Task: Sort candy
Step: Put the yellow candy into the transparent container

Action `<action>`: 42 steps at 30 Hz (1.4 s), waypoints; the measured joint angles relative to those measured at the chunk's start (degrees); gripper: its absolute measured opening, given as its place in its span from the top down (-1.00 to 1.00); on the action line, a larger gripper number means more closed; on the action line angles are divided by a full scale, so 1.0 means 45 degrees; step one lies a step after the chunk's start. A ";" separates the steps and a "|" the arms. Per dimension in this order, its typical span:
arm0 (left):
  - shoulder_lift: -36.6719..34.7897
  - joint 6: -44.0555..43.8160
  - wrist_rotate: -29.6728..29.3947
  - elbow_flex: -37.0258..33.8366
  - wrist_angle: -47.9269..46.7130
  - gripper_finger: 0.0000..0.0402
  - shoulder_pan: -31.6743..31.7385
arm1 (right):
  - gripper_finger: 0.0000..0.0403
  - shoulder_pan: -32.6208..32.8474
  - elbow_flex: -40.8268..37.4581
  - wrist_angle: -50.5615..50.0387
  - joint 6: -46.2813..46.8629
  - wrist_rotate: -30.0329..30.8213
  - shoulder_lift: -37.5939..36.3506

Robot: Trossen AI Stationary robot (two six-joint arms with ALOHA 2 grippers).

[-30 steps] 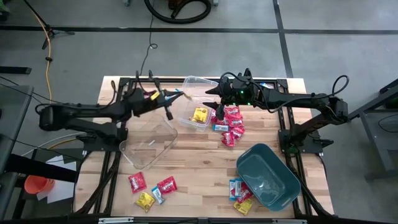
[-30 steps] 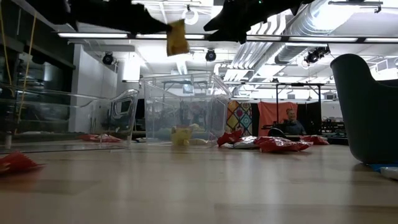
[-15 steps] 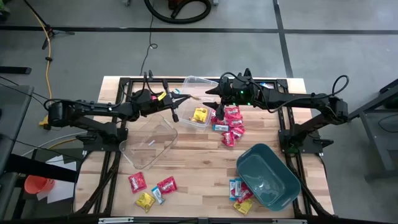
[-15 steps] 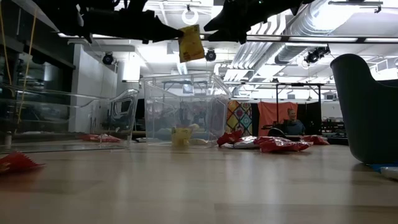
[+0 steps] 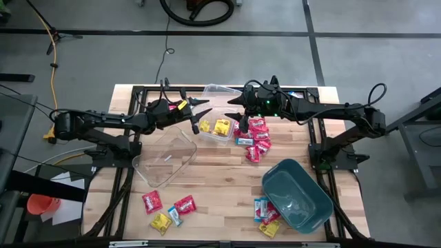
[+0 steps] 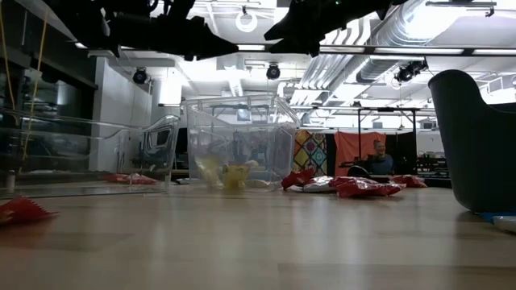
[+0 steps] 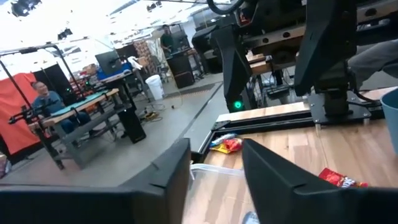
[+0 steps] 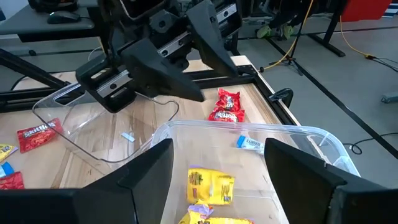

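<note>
We see the left claw (image 5: 204, 116) open and empty above the small clear tub (image 5: 215, 126); the right claw (image 5: 236, 109), open and empty, is nearer the red candy pile (image 5: 256, 136) beside that tub.

You've got a small clear tub (image 5: 215, 122) at the back middle of the table (image 5: 213, 182), with candy packets (image 5: 222, 127) inside it; the left gripper (image 5: 200, 116) hangs over that tub's left rim, jaws apart, and the right gripper (image 5: 233, 109) sits above its right rim, jaws wide too; just right of the tub there's a candy pile (image 5: 255, 138); a bigger clear tub (image 5: 164, 158) sits front-left of the small one; the bin (image 5: 296, 194) is at front right, with some packets (image 5: 267, 217) touching its left edge; another candy cluster (image 5: 167, 210) lies at front left.
</note>
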 joint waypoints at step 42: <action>0.7943 -1.0822 -0.1617 0.9790 -2.0775 -0.02 -1.5589 | -0.24 -0.0010 0.0000 -0.0053 -0.0030 0.0010 0.0005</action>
